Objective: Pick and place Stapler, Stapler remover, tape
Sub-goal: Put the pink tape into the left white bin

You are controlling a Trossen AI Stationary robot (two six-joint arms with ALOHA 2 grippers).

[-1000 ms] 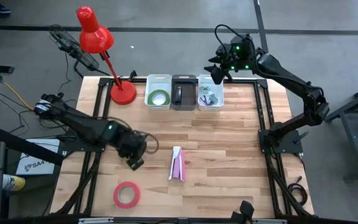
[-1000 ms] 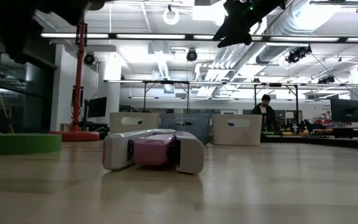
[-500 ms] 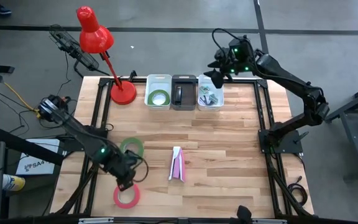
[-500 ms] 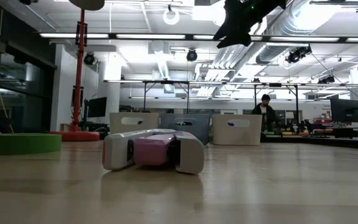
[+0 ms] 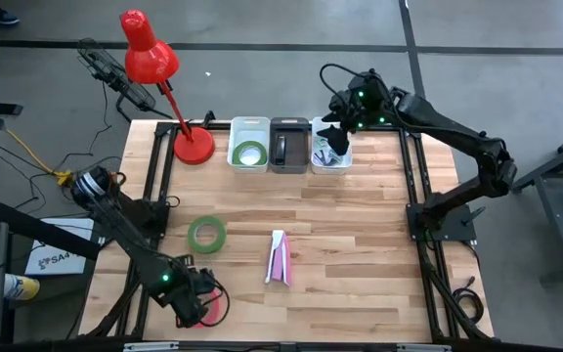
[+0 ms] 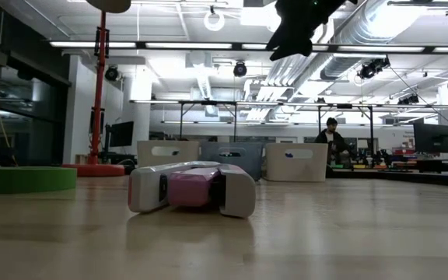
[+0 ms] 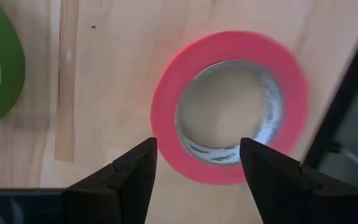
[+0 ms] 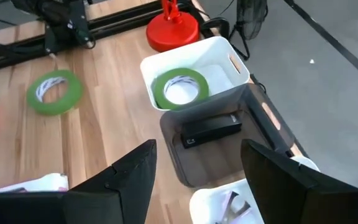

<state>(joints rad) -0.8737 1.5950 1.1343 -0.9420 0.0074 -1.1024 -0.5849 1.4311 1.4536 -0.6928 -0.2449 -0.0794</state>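
While hanging over the near left corner, at about 7 o'clock from table centre:
Left gripper (image 7: 197, 165): fingers parted, nothing clamped; poised above the pink tape roll, one finger outside the ring, the other over its open centre.
Pink tape roll (image 7: 229, 106): flat on the wooden table (image 5: 360, 235), close to the near edge, mostly hidden under the left gripper from above.
Green tape roll (image 5: 207, 233): flat on the boards at about 9 o'clock from centre, apart from the pink one.
Pink-and-white stapler (image 5: 278, 258): lying on its side near centre, at about 6 o'clock, untouched.
White bin (image 5: 249, 128): far edge, about 11 o'clock; second green tape roll (image 5: 250, 154) flat inside.
Dark bin (image 5: 289, 126): just beside the white bin, at 12 o'clock; black stapler (image 8: 211, 130) inside.
Second white bin (image 5: 314, 161): touching the dark bin, about 1 o'clock; small metal items inside, too small to tell.
Right gripper (image 5: 337, 135): raised above the second white bin; fingers apart, holding nothing.
Red desk lamp (image 5: 159, 73): base at the far left corner, about 10 o'clock.
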